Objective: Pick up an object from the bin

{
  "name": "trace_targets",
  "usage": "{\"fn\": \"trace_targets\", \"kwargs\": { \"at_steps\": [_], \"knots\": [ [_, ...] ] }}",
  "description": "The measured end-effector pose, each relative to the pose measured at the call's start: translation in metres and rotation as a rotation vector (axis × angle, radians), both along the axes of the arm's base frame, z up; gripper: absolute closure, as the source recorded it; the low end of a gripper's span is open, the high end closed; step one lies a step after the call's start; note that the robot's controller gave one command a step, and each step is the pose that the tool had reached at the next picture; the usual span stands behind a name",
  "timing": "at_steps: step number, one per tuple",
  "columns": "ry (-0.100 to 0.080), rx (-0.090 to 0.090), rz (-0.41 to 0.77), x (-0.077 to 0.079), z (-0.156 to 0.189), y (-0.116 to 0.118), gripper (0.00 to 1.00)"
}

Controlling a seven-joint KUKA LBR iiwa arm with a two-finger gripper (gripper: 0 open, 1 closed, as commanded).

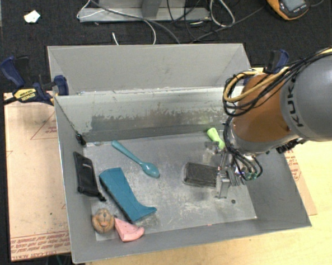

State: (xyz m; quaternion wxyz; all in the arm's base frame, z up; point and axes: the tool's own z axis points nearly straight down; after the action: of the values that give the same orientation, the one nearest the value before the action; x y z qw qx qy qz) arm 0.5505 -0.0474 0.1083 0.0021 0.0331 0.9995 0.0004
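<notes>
Grey metal bin (pixel 176 208) holds, at its left, a black remote-like bar (pixel 84 173), a teal curved piece (pixel 124 193), a brown round face toy (pixel 103 220), a pink lump (pixel 129 231) and a light-blue spoon (pixel 136 156). Right of centre lies a dark grey rectangular block (pixel 198 175), with the claw (pixel 222 184) low at its right end. Whether the claw is open or closed cannot be told.

Your grey metal arm (pixel 315 97) extends in from the right of the view, its thick rounded last link sitting above and to the right of the gripper. Directly above the gripper you have the orange wrist cover (pixel 261 123), with yellow and black cables (pixel 236 91) looped over its top. The slim metal gripper (pixel 222 184) points downward, and thin coloured wires (pixel 248 173) bunch just to its right.
</notes>
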Motion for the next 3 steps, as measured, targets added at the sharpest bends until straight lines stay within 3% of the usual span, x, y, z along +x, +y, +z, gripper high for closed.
{"fn": "trace_targets", "kwargs": {
  "at_steps": [1, 2, 3],
  "knots": [
    [0.001, 0.002, -0.023, 0.005, -0.0277, 0.0667, 0.0],
    [0.0, 0.0, -0.027, 0.0057, -0.0258, 0.0629, 1.0],
    [0.0, 0.0, -0.027, 0.0056, -0.0255, 0.0629, 1.0]
  ]
}}
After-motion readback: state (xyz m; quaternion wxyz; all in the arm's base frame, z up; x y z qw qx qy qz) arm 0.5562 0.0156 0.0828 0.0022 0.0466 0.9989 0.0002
